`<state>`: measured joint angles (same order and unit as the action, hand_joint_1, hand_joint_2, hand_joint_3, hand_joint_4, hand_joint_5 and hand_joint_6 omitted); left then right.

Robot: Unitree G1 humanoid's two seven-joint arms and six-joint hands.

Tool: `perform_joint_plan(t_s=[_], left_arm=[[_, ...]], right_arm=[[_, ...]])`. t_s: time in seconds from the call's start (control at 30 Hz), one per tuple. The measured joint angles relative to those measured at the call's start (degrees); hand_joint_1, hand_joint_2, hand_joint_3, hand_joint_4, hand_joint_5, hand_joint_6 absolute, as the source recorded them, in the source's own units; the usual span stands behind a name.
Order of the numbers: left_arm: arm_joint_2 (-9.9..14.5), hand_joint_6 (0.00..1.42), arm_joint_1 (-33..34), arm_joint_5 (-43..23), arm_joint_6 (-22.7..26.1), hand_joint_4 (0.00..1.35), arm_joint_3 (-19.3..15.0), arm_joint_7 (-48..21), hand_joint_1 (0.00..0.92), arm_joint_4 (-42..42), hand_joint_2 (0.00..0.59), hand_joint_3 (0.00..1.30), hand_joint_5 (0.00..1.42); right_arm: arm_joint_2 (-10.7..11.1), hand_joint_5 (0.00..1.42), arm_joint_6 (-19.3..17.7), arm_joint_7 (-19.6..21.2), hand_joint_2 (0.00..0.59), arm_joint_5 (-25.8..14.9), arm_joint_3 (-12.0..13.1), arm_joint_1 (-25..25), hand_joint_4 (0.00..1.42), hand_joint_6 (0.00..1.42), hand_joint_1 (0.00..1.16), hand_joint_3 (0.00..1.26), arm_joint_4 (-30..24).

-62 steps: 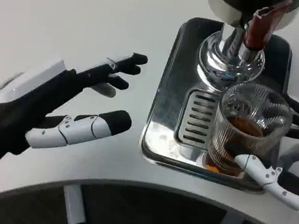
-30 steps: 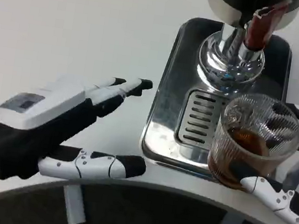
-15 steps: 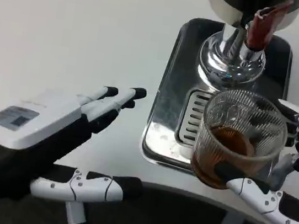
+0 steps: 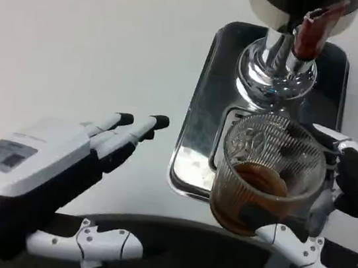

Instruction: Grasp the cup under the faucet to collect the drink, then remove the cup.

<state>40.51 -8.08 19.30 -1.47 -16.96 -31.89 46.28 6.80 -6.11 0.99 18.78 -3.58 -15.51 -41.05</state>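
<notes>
A ribbed clear glass cup (image 4: 263, 176) with brown drink in its bottom is gripped by my right hand (image 4: 337, 216), a thumb under its front and fingers behind its right side. The cup hangs tilted over the front edge of the steel drip tray (image 4: 203, 104), below and left of the chrome faucet (image 4: 279, 65) with its red-brown handle (image 4: 312, 29). My left hand (image 4: 47, 172) hovers at the lower left, fingers apart and pointing toward the tray, holding nothing.
The dispenser's dark body (image 4: 297, 4) stands at the top of the tray. White tabletop (image 4: 91, 48) stretches to the left and back. The table's curved front edge (image 4: 154, 218) runs just under both hands.
My right hand has carried the cup off the tray's grille, toward me and leftward. My left hand has drawn back toward the table's front edge.
</notes>
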Motion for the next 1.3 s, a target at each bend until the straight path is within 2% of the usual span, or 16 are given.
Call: perform_joint_plan(t_s=[0.13, 0.4, 0.8, 1.3], left_arm=[[-0.21, 0.08, -1.94, 1.22, 0.49, 0.00, -0.72, -0.21, 0.000, 1.75, 0.109, 0.00, 0.00], [-1.06, 0.07, -6.36, 1.24, 0.26, 0.00, -4.32, -0.44, 0.000, 4.71, 0.107, 0.00, 0.00], [-2.37, 0.06, -11.08, -0.78, -2.57, 0.00, -9.13, -0.78, 0.000, 6.35, 0.106, 0.00, 0.00], [-3.00, 0.05, -12.28, -1.11, -3.47, 0.00, -10.40, -1.20, 0.000, 6.61, 0.105, 0.00, 0.00]], right_arm=[[0.07, 0.99, 0.00, -0.48, 0.223, 0.04, -0.92, -0.02, 0.84, 1.15, 0.82, 0.78, 0.00], [0.29, 1.00, 0.00, -1.19, 0.223, 0.30, -2.70, -0.28, 0.84, 1.15, 0.82, 0.78, -0.16], [0.35, 1.00, 0.00, -2.16, 0.223, 1.18, -4.65, -0.18, 0.85, 1.15, 0.82, 0.78, -1.52], [0.60, 1.00, 0.00, -2.96, 0.223, 1.35, -4.88, -0.39, 0.85, 1.17, 0.82, 0.80, -2.09]])
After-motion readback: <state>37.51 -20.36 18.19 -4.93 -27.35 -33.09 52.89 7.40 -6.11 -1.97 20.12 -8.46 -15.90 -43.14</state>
